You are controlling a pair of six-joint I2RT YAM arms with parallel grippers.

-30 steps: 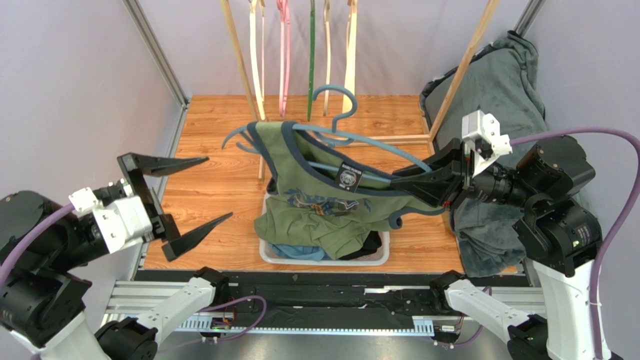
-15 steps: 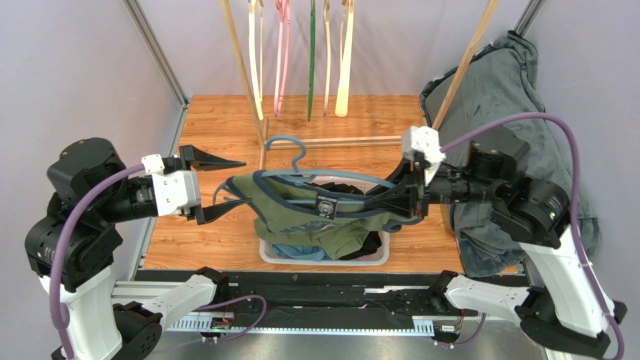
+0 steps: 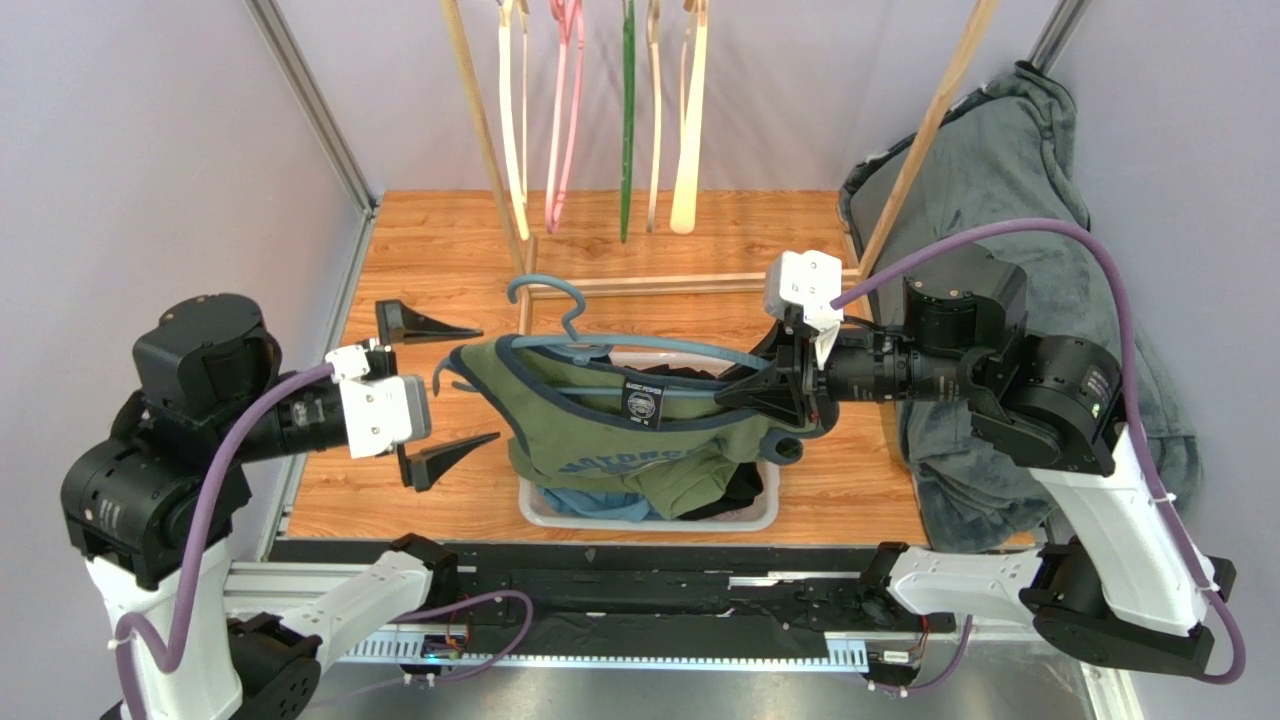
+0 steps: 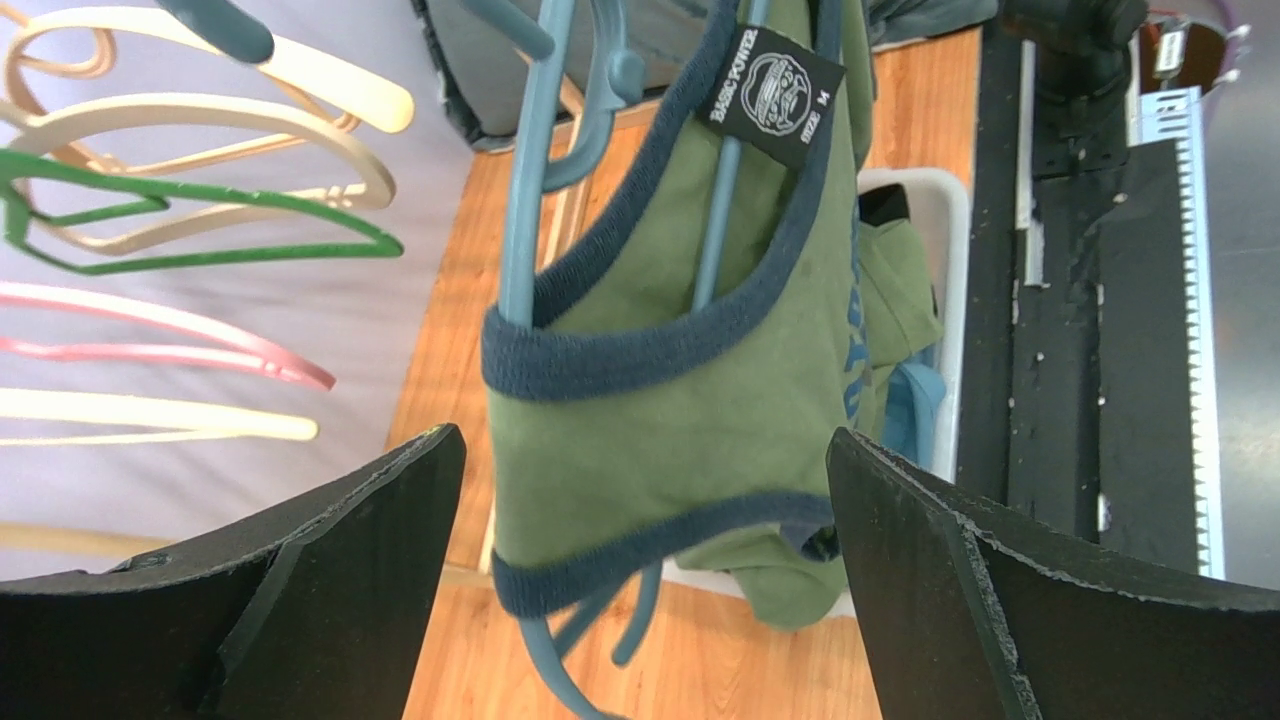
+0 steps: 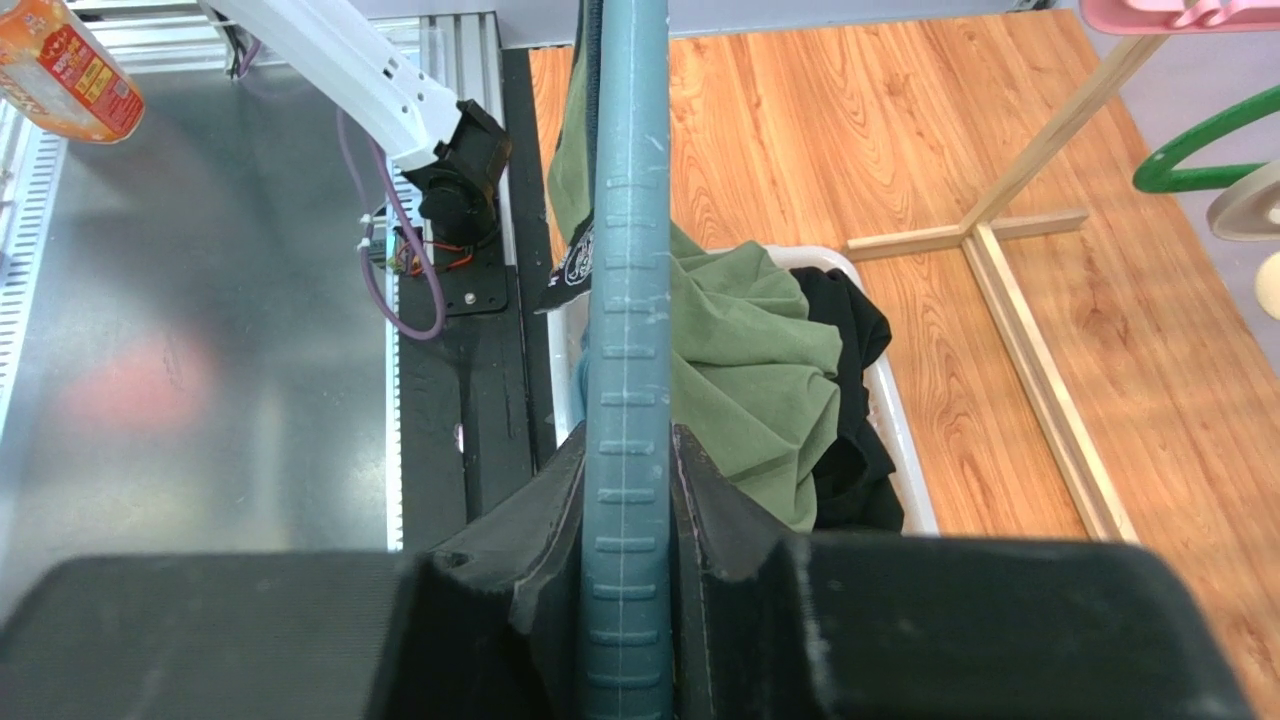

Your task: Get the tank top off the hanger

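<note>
Right pincer (image 5: 627, 458) around hanger (image 5: 628, 270); left pincer (image 4: 643, 438) wide.

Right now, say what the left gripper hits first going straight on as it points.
The left gripper would probably first meet the shoulder of the tank top, draped over the end of the hanger, centred between its open jaws; the gap is hard to judge.

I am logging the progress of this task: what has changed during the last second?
The right gripper carried the hanger and tank top leftward and nearer. The left gripper swung in close to them, open, gripping nothing. Unchanged: right gripper shut on the hanger, tank top still on it.
</note>
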